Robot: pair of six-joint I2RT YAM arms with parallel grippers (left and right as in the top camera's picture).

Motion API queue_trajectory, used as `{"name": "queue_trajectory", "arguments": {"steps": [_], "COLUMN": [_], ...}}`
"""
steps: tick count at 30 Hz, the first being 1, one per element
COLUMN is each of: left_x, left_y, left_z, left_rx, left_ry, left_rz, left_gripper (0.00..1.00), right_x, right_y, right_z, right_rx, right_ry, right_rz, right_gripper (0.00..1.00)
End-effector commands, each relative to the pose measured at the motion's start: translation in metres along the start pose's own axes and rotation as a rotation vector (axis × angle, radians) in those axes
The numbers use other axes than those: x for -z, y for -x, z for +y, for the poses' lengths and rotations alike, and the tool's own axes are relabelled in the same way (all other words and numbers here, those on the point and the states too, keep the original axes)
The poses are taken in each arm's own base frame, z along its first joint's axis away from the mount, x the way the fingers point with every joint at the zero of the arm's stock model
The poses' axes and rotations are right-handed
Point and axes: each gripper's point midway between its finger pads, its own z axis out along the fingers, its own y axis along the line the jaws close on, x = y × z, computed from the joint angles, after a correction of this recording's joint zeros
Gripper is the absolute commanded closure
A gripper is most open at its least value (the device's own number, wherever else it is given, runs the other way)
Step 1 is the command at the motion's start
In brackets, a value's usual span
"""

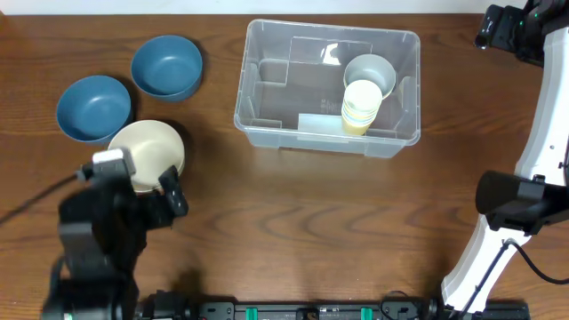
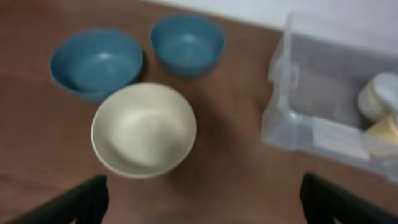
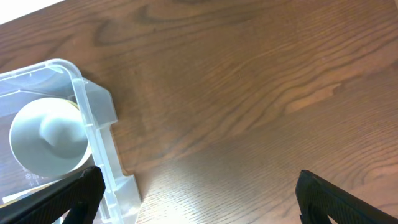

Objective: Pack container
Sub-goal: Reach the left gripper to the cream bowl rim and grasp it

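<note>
Hovering wide open, left gripper near the cream bowl by the desk's left edge; right gripper, also wide, beside the container.

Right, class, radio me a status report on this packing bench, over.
Left gripper and right gripper: jaws open, empty. Container holds grey cup, yellow cup; cream bowl, two blue bowls outside it. Nothing in the way.

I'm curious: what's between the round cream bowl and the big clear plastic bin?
Only bare brown wooden table separates cream bowl and clear bin, per overhead view.
</note>
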Motion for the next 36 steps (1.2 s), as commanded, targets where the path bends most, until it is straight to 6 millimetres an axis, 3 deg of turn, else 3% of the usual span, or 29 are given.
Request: {"name": "queue_trajectory", "arguments": {"steps": [1,14,20,25,28,32,36], "left_x": [-0.016,-0.103,-0.155,-0.205,-0.222,-0.233,-0.236], "left_y": [0.007,0.012,0.021,-0.005,-0.026,-0.046,-0.061], "left_z": [-0.001,-0.014,-0.013,-0.006,0.004,0.008,0.011], "left_rx": [-0.018,0.001,-0.044,-0.124,-0.129,-0.12,-0.12], "left_ry": [0.012,-0.032,-0.024,-0.005,0.04,0.05,0.056], "left_rz": [0.084,0.202,0.192,0.29,0.364,0.434,0.489], "left_gripper": [0.02,0.02,0.02,0.02,0.02,0.02,0.12], "right_x": [0.004,0.004,0.004,0.004,0.004,0.004,0.004], "right_y": [0.003,0.003,0.003,0.003,0.003,0.003,0.003], "right_z": [-0.003,-0.003,-0.003,-0.003,-0.003,-0.003,-0.003], "right_rx": [-0.018,-0.018,-0.017,-0.018,-0.017,-0.018,-0.017], "right_ry": [-0.005,-0.005,-0.005,-0.005,-0.005,-0.005,-0.005], "right_rz": [-0.017,-0.017,-0.017,-0.017,-0.017,-0.017,-0.017], "right_gripper": [0.01,0.01,0.01,0.01,0.01,0.01,0.01]}}
